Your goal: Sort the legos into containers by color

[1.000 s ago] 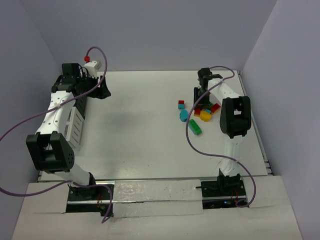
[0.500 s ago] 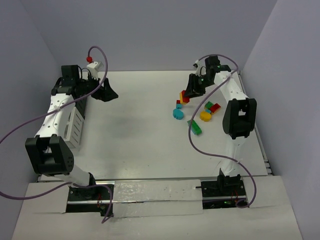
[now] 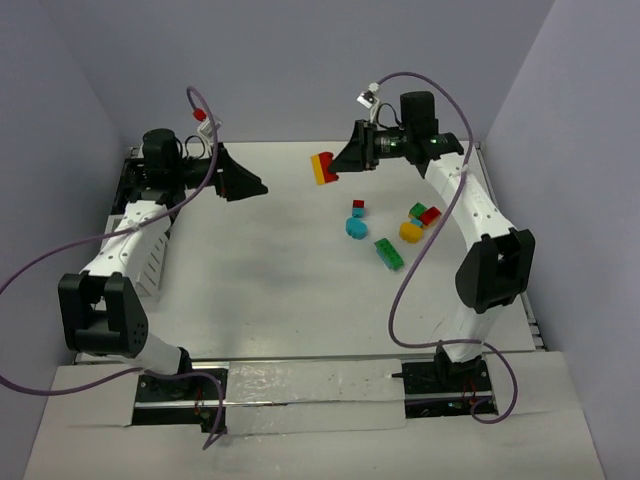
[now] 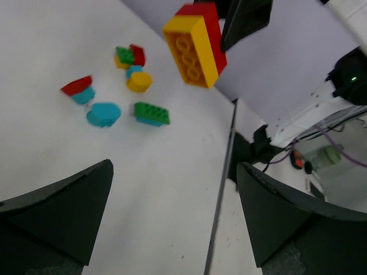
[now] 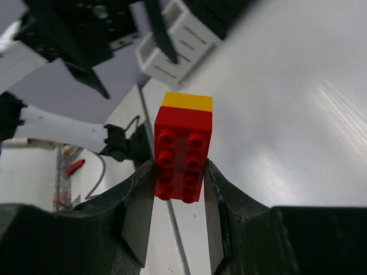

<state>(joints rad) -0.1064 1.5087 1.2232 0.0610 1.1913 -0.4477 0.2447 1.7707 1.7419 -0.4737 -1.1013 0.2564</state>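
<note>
So far: no brick showed inside the white container (image 3: 155,265); what it held couldn't be made out
Left to sort: loose legos (image 3: 389,240) lay on the table (image 3: 280,290), below and behind the right gripper (image 3: 347,160)
Right grip: pinched on a red-and-yellow brick stack (image 3: 323,167), aloft between its fingers
Left grip: the left gripper (image 3: 252,186) was spread wide, empty, facing that stack, well apart

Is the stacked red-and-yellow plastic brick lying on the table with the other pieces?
No, the right gripper holds the stacked red-and-yellow plastic brick up in the air.
</note>
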